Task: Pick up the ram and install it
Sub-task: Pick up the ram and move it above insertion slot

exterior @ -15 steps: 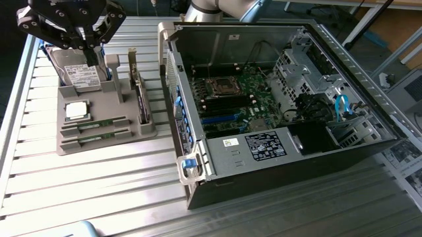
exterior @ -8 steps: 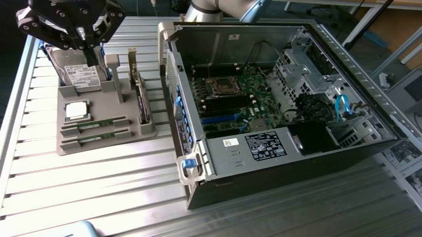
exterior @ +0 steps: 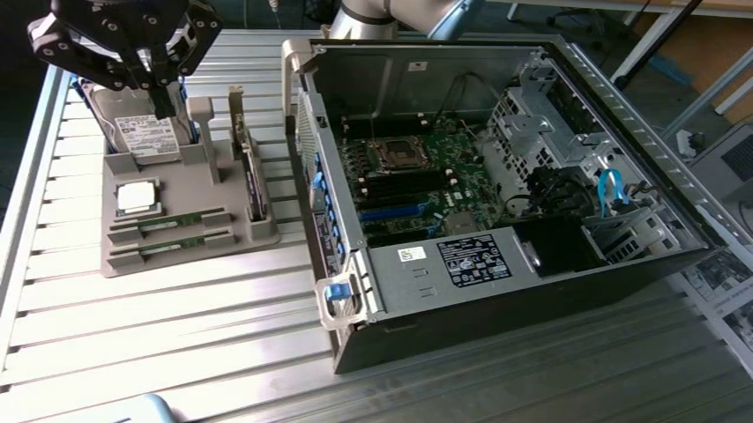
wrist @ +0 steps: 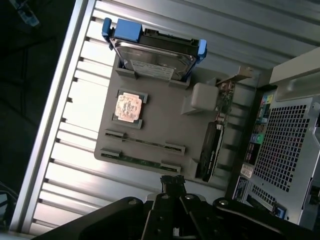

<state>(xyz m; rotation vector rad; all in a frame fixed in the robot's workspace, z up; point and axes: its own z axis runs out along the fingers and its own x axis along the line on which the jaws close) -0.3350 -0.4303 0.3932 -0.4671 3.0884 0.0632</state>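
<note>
Ram (exterior: pixel 182 220) in holder (exterior: pixel 118 264) slot, long axis across exterior view; tool (exterior: pixel 162 110) pressed together.

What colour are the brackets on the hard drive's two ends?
Blue; the brackets show best in the wrist view.

The exterior camera looks down at a slant across the table (exterior: pixel 176 352), taking in the tray (exterior: pixel 206 198) and the open case (exterior: pixel 471 330). The wrist camera hangs nearer, looking past the gripper (wrist: pixel 172 184) straight down on the same tray and a corner of the case.
</note>
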